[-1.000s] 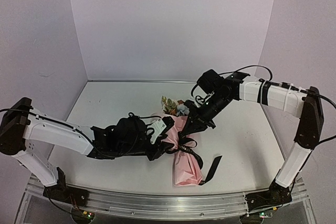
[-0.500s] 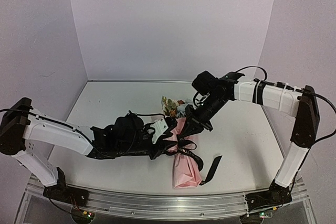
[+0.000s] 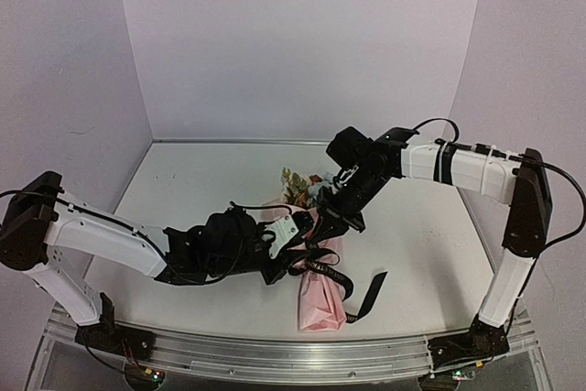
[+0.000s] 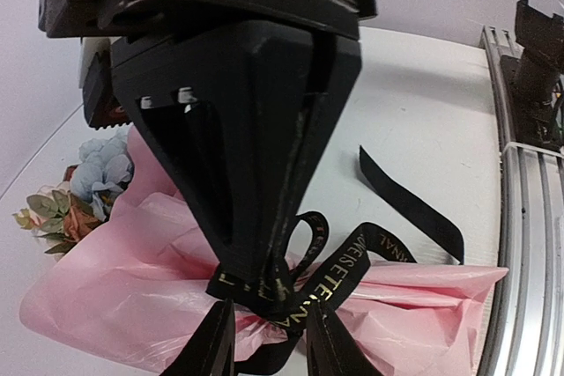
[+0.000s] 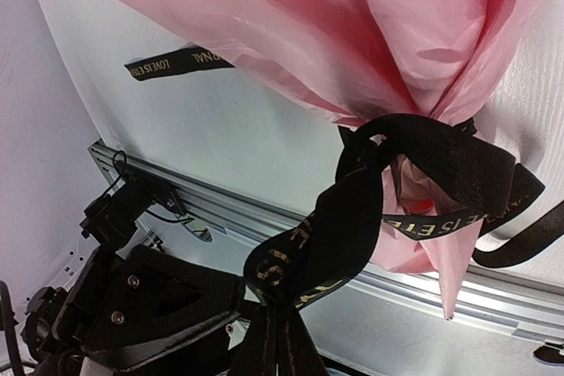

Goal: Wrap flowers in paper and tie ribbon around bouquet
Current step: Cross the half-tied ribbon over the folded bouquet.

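Note:
The bouquet lies on the table, its pink paper point(image 3: 320, 295) gathered into a cone, and the flowers point(image 3: 300, 184) show at the far end. A black ribbon point(image 3: 322, 260) with gold lettering is knotted round the waist, one tail point(image 3: 371, 292) trailing right. My right gripper point(image 3: 333, 225) is shut on a ribbon loop point(image 5: 352, 217) just above the knot; its closed fingers point(image 5: 280, 328) show at the bottom edge. My left gripper point(image 4: 270, 310) straddles the knot point(image 4: 264, 288) with its fingers a little apart. The flowers point(image 4: 84, 184) lie near the middle of the table.
An aluminium rail point(image 3: 275, 354) runs along the near table edge, also at the right of the left wrist view point(image 4: 520, 217). Purple walls enclose the white table point(image 3: 201, 190). The left arm's black body point(image 5: 132, 305) sits near the rail.
My left gripper's jaws have narrowed around the knot and the arm has crept right. The right gripper has moved left and nearer with the ribbon loop.

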Available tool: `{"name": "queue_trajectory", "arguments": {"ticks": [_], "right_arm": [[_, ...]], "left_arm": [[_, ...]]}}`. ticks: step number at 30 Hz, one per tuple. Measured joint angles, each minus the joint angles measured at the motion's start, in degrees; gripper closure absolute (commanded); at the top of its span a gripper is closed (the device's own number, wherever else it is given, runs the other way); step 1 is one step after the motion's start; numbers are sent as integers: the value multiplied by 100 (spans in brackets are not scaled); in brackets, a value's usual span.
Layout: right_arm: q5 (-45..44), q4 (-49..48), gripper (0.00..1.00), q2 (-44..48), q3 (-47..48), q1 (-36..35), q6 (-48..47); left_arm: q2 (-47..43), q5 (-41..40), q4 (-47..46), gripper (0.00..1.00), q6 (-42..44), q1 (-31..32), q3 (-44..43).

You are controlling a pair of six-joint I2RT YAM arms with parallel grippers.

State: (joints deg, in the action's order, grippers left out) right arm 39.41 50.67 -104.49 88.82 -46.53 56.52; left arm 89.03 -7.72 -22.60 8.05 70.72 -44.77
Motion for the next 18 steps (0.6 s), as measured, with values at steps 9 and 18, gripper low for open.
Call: {"name": "queue_trajectory", "arguments": {"ticks": [9, 18], "right_arm": [[-162, -4, 100, -34, 0, -45, 122], [-329, -7, 100, -34, 0, -54, 215]], "left_arm": [[62, -136, 3, 72, 23, 22, -26], [145, -36, 140, 73, 146, 91, -314]]}}
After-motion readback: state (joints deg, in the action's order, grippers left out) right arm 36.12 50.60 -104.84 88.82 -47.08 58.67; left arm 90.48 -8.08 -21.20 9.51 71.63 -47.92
